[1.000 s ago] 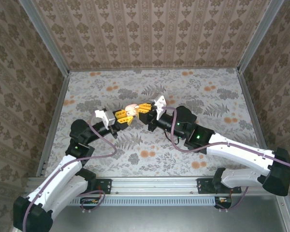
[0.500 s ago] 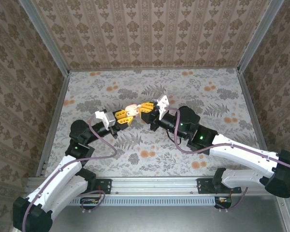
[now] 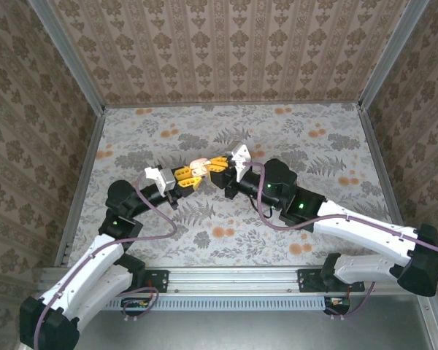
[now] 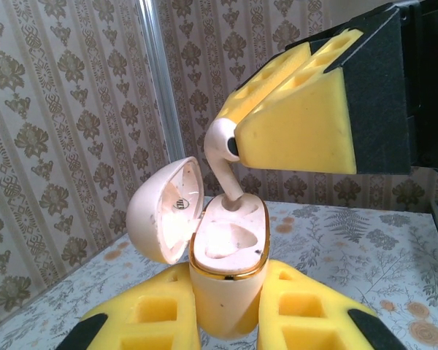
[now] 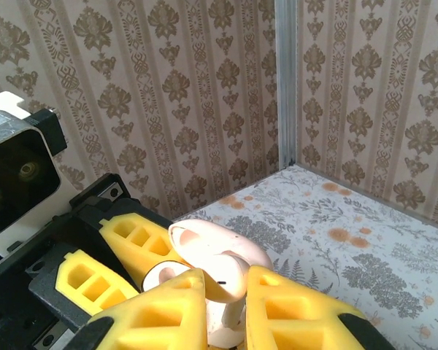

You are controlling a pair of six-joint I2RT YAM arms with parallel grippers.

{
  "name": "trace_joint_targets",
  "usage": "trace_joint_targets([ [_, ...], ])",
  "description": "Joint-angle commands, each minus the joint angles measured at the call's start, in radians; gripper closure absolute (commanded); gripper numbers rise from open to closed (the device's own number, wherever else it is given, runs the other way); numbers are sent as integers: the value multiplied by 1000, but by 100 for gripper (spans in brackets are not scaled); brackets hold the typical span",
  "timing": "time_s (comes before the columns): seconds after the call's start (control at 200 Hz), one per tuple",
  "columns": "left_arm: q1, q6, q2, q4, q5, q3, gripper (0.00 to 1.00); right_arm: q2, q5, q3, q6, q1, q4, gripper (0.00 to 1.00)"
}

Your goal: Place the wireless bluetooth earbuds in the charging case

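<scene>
- Pinch at the right gripper (image 5: 226,286): its yellow pads are clamped on the earbud (image 4: 220,146), which it holds by the bulb with the stem pointing down.
- The left gripper (image 4: 230,286) is clamped on the charging case (image 4: 223,310). The case stands upright at the lower centre of the left wrist frame, with its lid (image 4: 164,219) swung open to the left.
- In the top view half a second ago, the right wrist sat slightly further right and its gripper a touch higher. Now it has come back in, and the two grippers meet nose to nose just left of the frame's centre, much as they did a second ago.
- The stem tip now stands in the mouth of the case's far well, while the bulb is well above the gold rim. The earbud is entered but not seated.
- We read the small out-and-back as a realignment, so the insertion looks begun rather than finished. The next move likely calls for a push along the stem's line while the left arm holds steady.
- The near well looks empty to us.
- Both grippers hang above the floral table (image 3: 314,146).
</scene>
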Motion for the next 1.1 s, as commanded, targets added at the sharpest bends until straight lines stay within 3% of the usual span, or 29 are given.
trace_joint_targets([
  [0.0, -8, 8, -9, 14, 17, 29, 100, 9, -20, 43, -23, 5, -22, 85],
  [0.5, -10, 2, -20, 8, 19, 39, 100, 15, 34, 22, -115, 4, -86, 85],
  [1.095, -11, -19, -13, 26, -12, 50, 100, 4, -5, -56, -82, 6, -70, 82],
])
